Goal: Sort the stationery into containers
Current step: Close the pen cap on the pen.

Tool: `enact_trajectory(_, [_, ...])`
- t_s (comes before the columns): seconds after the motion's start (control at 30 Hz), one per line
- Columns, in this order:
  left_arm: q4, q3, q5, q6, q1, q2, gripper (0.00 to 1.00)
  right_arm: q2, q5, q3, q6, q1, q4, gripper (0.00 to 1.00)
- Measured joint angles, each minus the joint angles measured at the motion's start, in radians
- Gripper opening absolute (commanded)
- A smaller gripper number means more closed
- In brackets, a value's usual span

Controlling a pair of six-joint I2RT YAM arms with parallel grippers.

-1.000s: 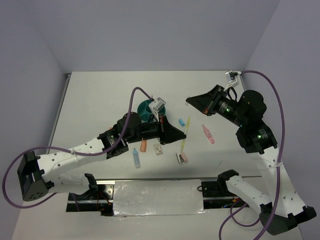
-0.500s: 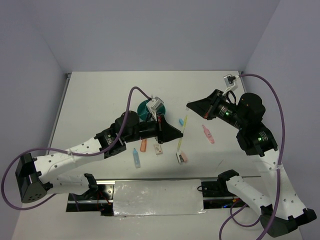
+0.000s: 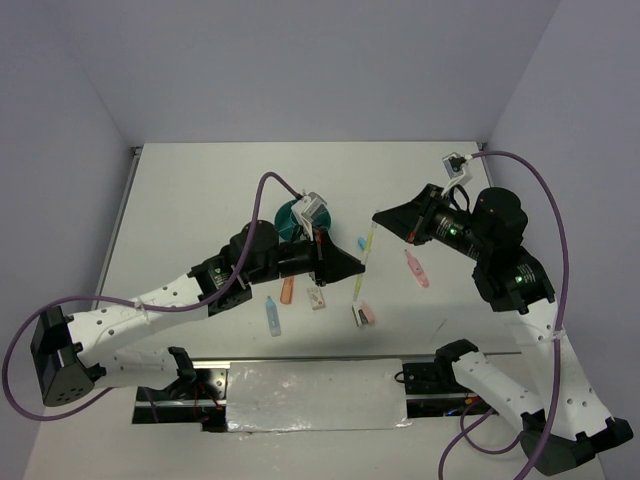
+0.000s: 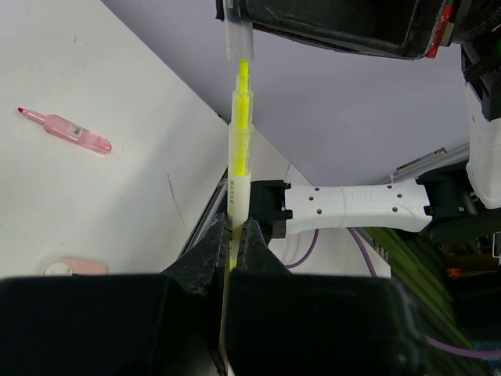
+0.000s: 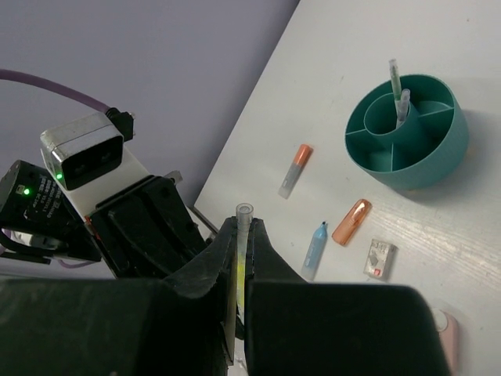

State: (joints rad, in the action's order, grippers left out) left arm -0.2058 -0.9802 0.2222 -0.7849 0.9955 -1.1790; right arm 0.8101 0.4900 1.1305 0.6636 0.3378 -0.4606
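Nearest the arm bases, on the bench (image 3: pixel 200 200), we see a light-blue marker (image 3: pixel 272 316) and a pink piece (image 3: pixel 367 315). An orange marker (image 3: pixel 287 292) and a small white piece (image 3: pixel 318 298) lie just beyond them. Above these things we find the left pincer (image 4: pixel 233 227) clamped narrow on the barrel of a yellow highlighter (image 4: pixel 239 149). It holds the highlighter off the bench, slanting up toward the right arm. At the highlighter's far end the right pincer (image 5: pixel 241 227) is closed tight on the clear cap (image 4: pixel 236 39). The yellow tip shows just at the cap's mouth, and we cannot tell whether the two touch. Just left of the highlighter a small blue item (image 3: pixel 362 243) lies on the bench, and off to the right a pink marker (image 3: pixel 416 267) lies alone, well apart from the rest. Farther back the teal bowl (image 5: pixel 438 157) sits behind the left wrist. We see two thin pens (image 5: pixel 395 90) standing tilted in its central cup.
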Motion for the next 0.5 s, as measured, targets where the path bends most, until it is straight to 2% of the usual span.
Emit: enact_trajectory(0.5, [0.002,-0.009,-0.003,0.0,-0.001,-0.013,0.0,0.001,0.033,-0.006,-0.021,0.0,-0.014,0.0])
